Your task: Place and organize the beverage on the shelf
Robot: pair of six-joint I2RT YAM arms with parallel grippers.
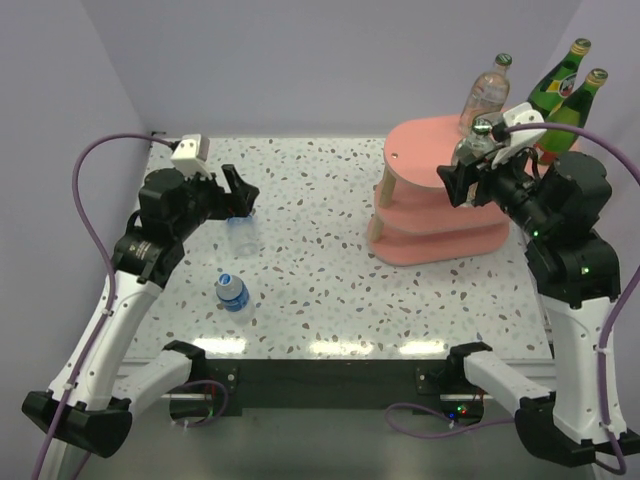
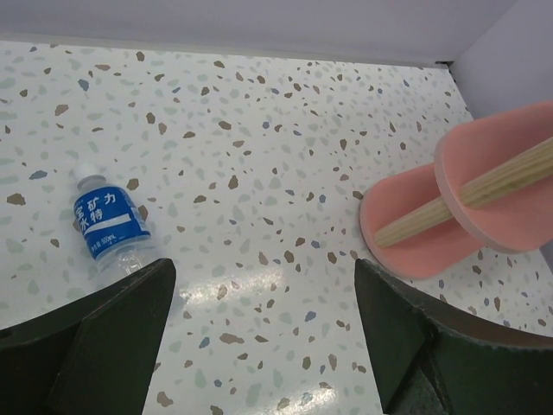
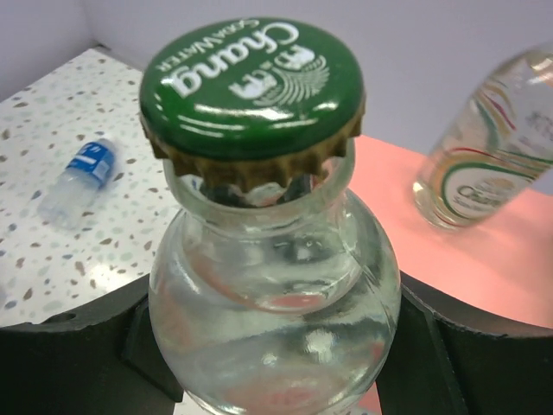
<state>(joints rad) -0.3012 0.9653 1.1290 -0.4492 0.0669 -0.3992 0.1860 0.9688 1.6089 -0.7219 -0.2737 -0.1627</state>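
White speckled terrazzo tabletop, plain pale lilac walls. Left gripper is wide open and holds nothing, high over the table. One blue-label bottle is just beside it, the other blue-label bottle nearer the bases. Right gripper is clamped on a clear green-cap bottle, upright over the top tier of the pink shelf. A second green-cap bottle stands on that tier. Two dark green bottles sit at the shelf's far right; can't tell if they're on it or behind it.
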